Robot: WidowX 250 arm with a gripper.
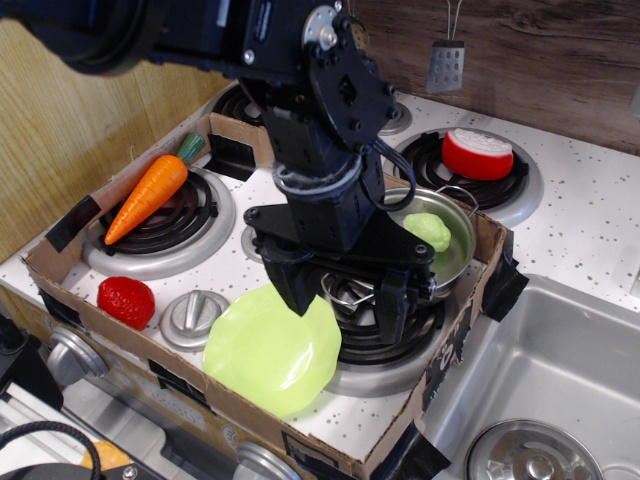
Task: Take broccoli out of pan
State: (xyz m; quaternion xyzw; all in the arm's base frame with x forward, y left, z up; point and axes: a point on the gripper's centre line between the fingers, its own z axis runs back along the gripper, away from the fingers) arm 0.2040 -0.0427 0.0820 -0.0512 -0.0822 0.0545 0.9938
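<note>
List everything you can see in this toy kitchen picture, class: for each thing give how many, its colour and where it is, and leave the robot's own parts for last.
broccoli: one, pale green, inside the pan
pan: one, shiny steel, front right burner, partly behind the arm
plate: one, lime green, front of the stove, below the claw
carrot: one, orange with green top, on the left burner
strawberry-like toy: one, red, front left corner
red and white round toy: one, on the back right burner
slotted spatula: one, grey, hanging on the back wall
sink: one, steel, to the right
claw: one, black, open, over the front burner beside the pan
</note>
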